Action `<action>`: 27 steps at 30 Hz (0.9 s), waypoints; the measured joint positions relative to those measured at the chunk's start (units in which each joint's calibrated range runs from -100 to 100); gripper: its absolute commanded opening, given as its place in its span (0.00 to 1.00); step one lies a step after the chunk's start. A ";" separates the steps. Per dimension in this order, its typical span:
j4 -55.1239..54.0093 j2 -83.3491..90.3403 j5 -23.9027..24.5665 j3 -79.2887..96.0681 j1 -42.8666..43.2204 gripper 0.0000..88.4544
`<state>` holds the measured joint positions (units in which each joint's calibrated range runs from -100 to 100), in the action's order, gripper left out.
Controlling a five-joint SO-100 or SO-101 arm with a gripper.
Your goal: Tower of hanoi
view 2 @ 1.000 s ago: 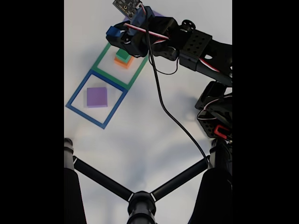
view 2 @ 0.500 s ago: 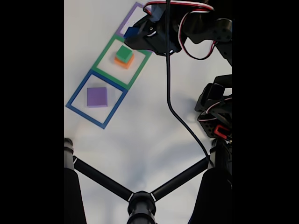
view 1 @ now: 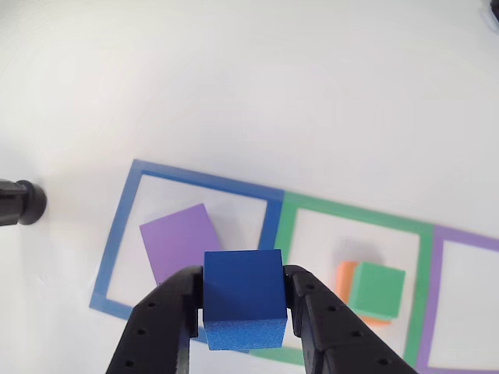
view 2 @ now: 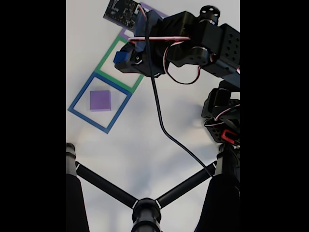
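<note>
My gripper [view 1: 243, 312] is shut on the small blue block [view 1: 242, 307], held in the air above the table. In the fixed view the gripper [view 2: 123, 59] with the blue block [view 2: 120, 56] hangs over the green tape square. The purple block [view 1: 182, 240] lies flat inside the blue tape square, also seen as the purple block [view 2: 100, 100] in the fixed view. The green block [view 1: 377, 290] sits on the orange block [view 1: 347, 279] inside the green tape square; in the fixed view the arm hides that stack.
Three tape squares lie in a row: blue [view 2: 77, 99], green [view 2: 107, 60], purple [view 1: 433, 296]. A black tripod [view 2: 145, 208] stands at the near edge of the fixed view. The arm's base [view 2: 224, 121] and a black cable [view 2: 166, 130] are at the right.
The arm has swung from over the purple tape square back toward the green and blue squares, carrying the blue block, and it now covers the green-on-orange stack in the fixed view.
</note>
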<state>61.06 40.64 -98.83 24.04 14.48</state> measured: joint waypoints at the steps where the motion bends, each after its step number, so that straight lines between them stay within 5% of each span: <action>1: -4.19 0.50 -0.78 4.30 0.58 0.04; 16: -67.27 -14.86 -0.59 40.95 5.64 0.05; 27: -89.28 -30.90 -0.59 43.18 7.29 0.05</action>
<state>-28.22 9.74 -99.41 67.23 21.77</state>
